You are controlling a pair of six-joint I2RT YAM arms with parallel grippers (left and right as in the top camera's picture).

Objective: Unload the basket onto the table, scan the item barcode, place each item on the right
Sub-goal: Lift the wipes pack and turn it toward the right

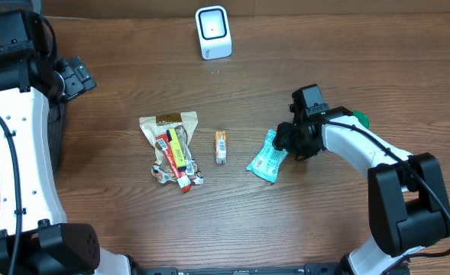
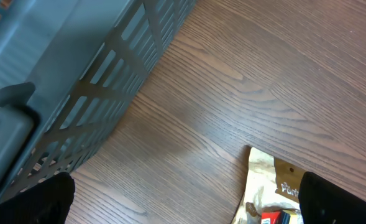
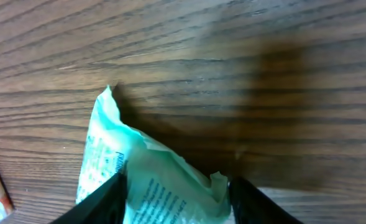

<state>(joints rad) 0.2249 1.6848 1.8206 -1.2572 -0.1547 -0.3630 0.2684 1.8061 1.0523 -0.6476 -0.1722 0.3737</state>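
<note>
**Fig. Right arm at the packet, before scanning.** We are viewing the right gripper (image 1: pixel 292 143) poised low over the table (image 1: pixel 347 53). The teal packet (image 1: pixel 266 160) is lying directly under and just ahead of the gripper's tips. In the wrist view, the packet's near end is sitting between the two fingers (image 3: pixel 105 202), bunched upward and apparently touching both. The jaws are standing partly apart, but we cannot tell whether they are pinching the film or merely bracketing it.

We are judging the packet to be light, soft and crinkly, with slick film that is likely to buckle or slide instead of holding its shape. A hold on the sealed end nearest the gripper looks most suitable to us, since it would be leaving the printed face free to show its barcode.

The white scanner (image 1: pixel 213 32) is standing well apart from the gripper, far ahead and to its side. A small orange pack (image 1: pixel 221 147) is lying just beyond the packet, and a pile of snack packets (image 1: pixel 171 149) is lying farther on. The left gripper (image 1: pixel 76 76) is hanging idle with its jaws spread wide and holding nothing, beside a grey basket (image 2: pixel 77 74).
</note>
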